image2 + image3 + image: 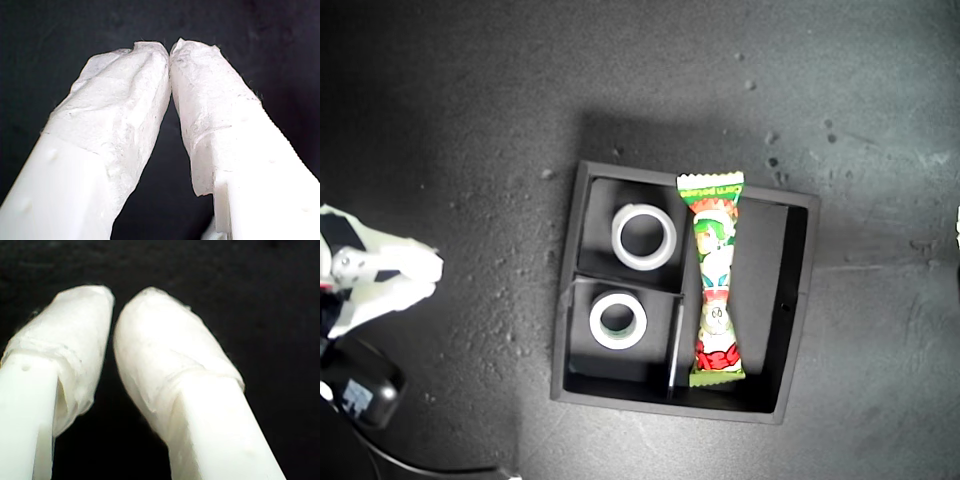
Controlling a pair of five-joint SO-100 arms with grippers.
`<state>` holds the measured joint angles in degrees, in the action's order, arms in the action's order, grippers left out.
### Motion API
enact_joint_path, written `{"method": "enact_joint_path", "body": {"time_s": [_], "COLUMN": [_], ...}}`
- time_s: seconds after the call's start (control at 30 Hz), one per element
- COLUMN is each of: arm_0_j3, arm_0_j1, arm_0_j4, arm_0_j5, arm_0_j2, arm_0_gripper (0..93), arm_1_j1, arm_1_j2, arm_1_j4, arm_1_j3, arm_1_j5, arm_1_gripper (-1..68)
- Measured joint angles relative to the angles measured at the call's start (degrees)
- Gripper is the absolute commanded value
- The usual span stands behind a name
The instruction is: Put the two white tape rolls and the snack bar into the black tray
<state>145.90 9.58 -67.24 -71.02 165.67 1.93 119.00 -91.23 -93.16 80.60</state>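
The snack bar [714, 282] is judged light, crinkly, best pinched mid-length; both rolls are seen in the black tray [798, 300]; my first gripper [170, 50] and my second gripper [114, 302] are closed, empty.

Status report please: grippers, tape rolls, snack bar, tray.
My first gripper shut, empty. My second gripper shut, empty. Both tape rolls in the black tray's small compartments, snack bar in the long one. Nothing in the way.

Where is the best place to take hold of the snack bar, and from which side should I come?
Probably at the narrow middle of the snack bar, from straight above. It lies flat along the long compartment of the black tray, with its top end over the rim; close across its width.
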Motion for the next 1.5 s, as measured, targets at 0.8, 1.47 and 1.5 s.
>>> {"method": "enact_joint_path", "body": {"time_s": [0.8, 1.47, 1.5], "arm_0_j3": [24.17, 30.76, 30.76], "arm_0_j1": [0.18, -1.41, -1.41], "arm_0_j4": [-1.76, -8.79, -9.23], "arm_0_j5": [-2.29, -6.15, -5.10], "arm_0_j2": [25.66, 25.66, 25.66], "arm_0_gripper": [0.2, 0.2, 0.2], "arm_1_j1": [-1.23, -1.76, -2.11], "arm_1_j2": [62.75, 72.33, 72.33], "arm_1_j4": [18.11, 15.12, 14.85], "arm_1_j3": [-73.21, -85.08, -85.08], "arm_1_j5": [4.22, 7.21, 6.15], "arm_1_gripper": [-0.6, 0.0, 0.0]}}
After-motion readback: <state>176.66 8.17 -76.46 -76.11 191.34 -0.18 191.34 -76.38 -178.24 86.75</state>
